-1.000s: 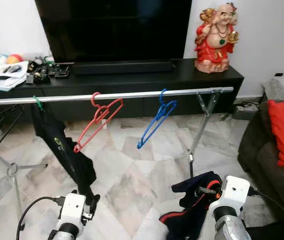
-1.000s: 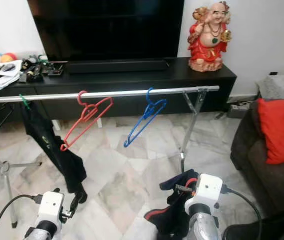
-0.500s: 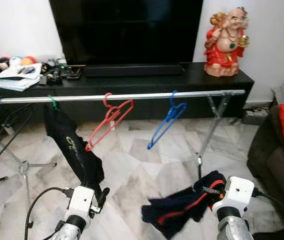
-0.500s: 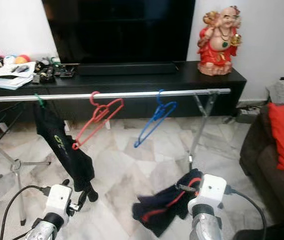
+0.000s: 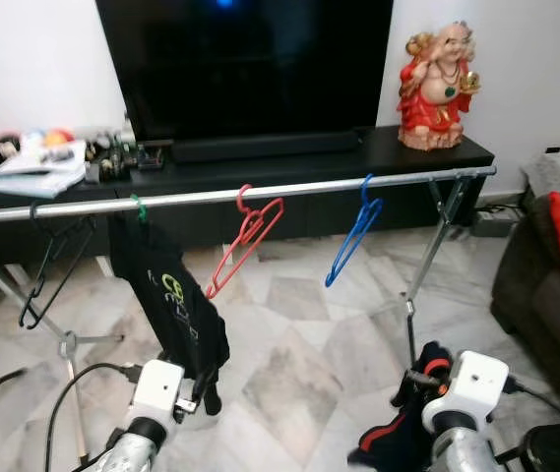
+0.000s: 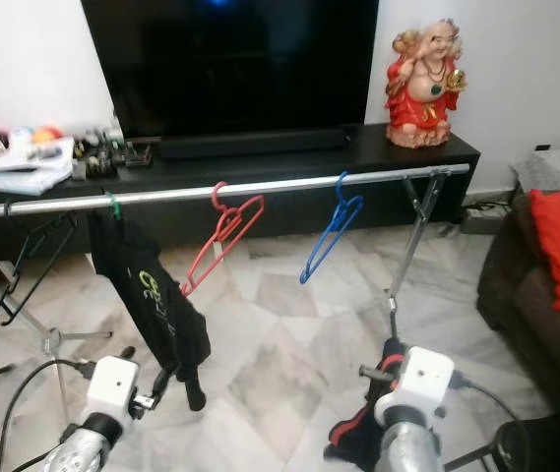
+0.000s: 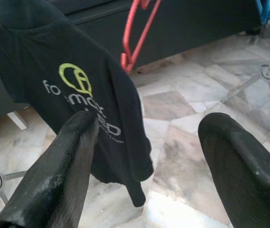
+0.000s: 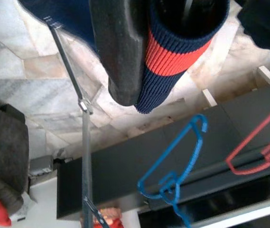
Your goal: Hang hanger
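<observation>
A silver clothes rail [image 5: 260,194] spans the room in front of a black TV console [image 5: 289,162]. Four hangers are hooked on the rail, from the robot's left to its right:

- black hanger [image 5: 48,264], empty;
- green hanger hook [image 5: 139,208] carrying a black T-shirt [image 5: 176,310] with a green logo;
- red hanger [image 5: 247,241], empty and tilted;
- blue hanger [image 5: 355,241], empty and tilted.

The left gripper [image 7: 144,156] is low, at about 7 o'clock in the eye views, facing the black T-shirt. Its fingers [image 7: 61,175] are spread apart and empty.

The right gripper [image 5: 427,379] is low, at about 5 o'clock, below and in front of the rail's right leg. It pinches a navy garment with a red stripe [image 8: 182,42], which hangs from the fingers toward the marble floor [image 5: 299,344].

A red figurine [image 5: 440,87] stands on the console at 1 o'clock.
</observation>
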Robot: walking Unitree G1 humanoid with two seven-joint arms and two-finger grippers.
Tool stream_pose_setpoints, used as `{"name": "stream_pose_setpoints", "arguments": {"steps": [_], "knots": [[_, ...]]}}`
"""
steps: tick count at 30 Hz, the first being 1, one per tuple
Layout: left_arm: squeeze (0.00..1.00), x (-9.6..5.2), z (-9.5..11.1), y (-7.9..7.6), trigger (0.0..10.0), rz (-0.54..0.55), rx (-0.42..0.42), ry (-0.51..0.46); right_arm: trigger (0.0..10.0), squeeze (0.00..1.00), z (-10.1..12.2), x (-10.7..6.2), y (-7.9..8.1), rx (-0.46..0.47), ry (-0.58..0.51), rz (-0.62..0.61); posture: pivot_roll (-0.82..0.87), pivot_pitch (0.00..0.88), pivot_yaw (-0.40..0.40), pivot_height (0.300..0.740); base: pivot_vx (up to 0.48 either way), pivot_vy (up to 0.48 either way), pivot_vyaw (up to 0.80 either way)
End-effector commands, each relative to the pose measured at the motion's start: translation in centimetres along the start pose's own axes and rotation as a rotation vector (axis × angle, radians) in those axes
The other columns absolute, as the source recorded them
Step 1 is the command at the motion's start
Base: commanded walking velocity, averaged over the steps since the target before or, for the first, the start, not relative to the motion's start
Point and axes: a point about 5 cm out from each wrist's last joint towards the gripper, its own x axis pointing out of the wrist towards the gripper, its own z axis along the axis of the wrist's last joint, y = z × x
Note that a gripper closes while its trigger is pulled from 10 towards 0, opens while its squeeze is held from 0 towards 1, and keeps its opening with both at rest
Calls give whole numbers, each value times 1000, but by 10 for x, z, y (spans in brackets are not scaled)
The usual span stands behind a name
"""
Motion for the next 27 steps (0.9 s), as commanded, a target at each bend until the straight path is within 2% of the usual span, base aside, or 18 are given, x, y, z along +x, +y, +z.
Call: {"name": "stream_pose_setpoints", "arguments": {"steps": [1, 12, 15, 17, 27], "knots": [[0, 2, 3, -3, 10000, -12, -5, -8, 10000, 0, 8, 4, -2, 0, -23, -4, 27, 27, 60, 740, 0, 0, -781], [0, 3, 5, -2, 10000, -6, -36, 0, 10000, 0, 7, 6, 0, -2, -24, -6, 35, 33, 60, 740, 0, 0, -755], [0, 3, 5, -2, 10000, -7, -36, 1, 10000, 0, 8, 6, 0, -3, -30, -8, 36, 35, 61, 740, 0, 319, -679], [0, 3, 6, -2, 10000, -8, -35, 1, 10000, 0, 8, 6, 0, -7, -41, -7, 36, 35, 61, 740, 0, 349, 0], [0, 3, 7, -3, 10000, -13, -41, 3, 10000, 0, 10, 6, 1, -11, -56, -6, 38, 37, 62, 740, 0, 0, 0]]}}
